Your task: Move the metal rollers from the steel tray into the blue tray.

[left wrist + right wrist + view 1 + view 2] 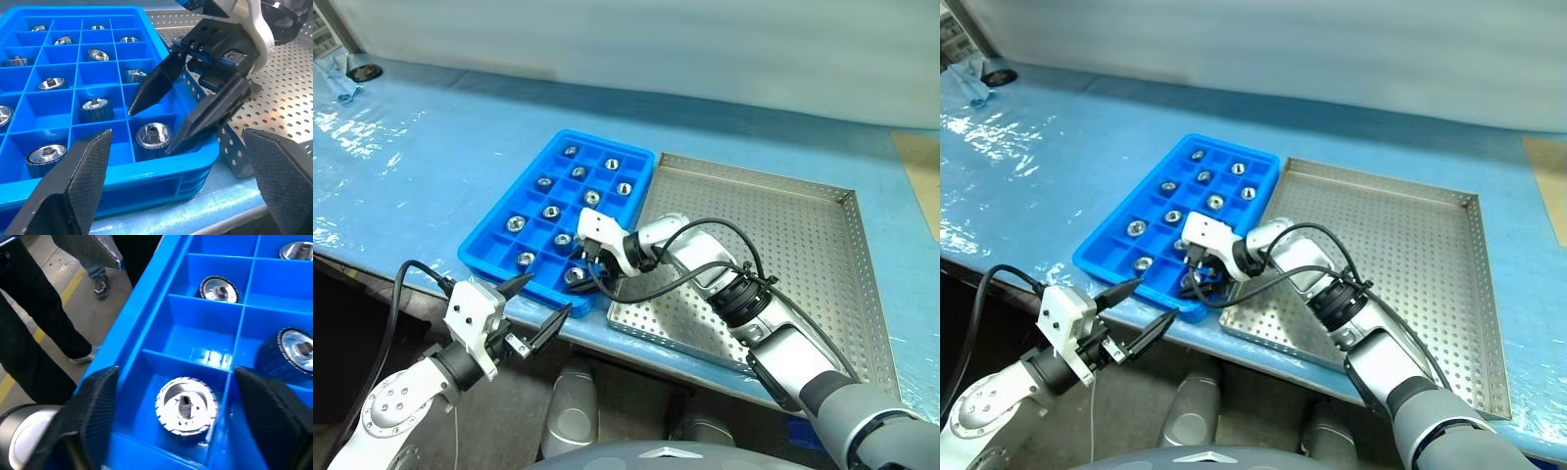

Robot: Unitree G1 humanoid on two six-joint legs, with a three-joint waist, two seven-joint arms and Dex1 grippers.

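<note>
At centre frame the right gripper (156,129) stands open astride a roller (153,137) sitting in a corner cell of the blue tray (489,235). Best lift straight up (fingers must clear the walls). The steel tray (822,245) looks emptied; the left gripper (533,308) hangs wide open, lower left.

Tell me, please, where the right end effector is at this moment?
The right end effector, open, hangs over the blue tray's near corner beside the steel tray, straddling a metal roller.
</note>
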